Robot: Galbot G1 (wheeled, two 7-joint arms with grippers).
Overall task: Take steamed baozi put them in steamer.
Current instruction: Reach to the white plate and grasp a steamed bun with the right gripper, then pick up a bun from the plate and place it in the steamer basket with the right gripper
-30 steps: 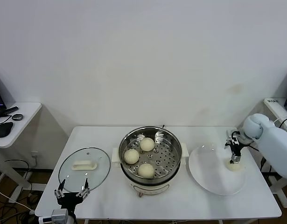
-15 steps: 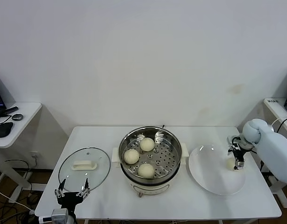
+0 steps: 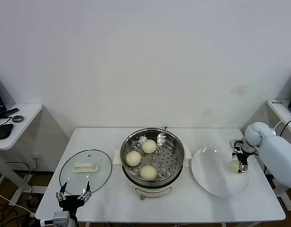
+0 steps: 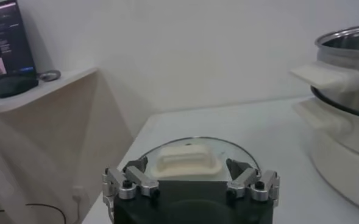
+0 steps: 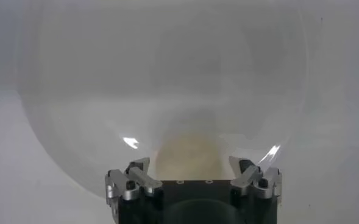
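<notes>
You've got the steamer (image 3: 153, 161) centre of the head frame on the desk (image 3: 112, 198), three baozi (image 3: 133, 158) on its perforated tray: one left, one toward the back (image 3: 149, 146), one at the front (image 3: 148, 172). The fourth baozi (image 3: 233, 166) sits on the right part of the white plate (image 3: 211, 182), right side of the frame. Your right gripper (image 3: 241, 165) is right over it, jaws spread wide, pointing down. In the right wrist view the bun (image 5: 188, 157) lies between the two fingers (image 5: 135, 176), low centre of frame; whether they touch it, can't tell. The left gripper (image 3: 72, 195) is parked at the lower left, at the desk's front edge, jaws apart, empty, just beside the glass lid (image 3: 85, 171) lying flat left of the steamer. Left wrist view shows the lid's white handle (image 4: 188, 162) just past the fingers.
</notes>
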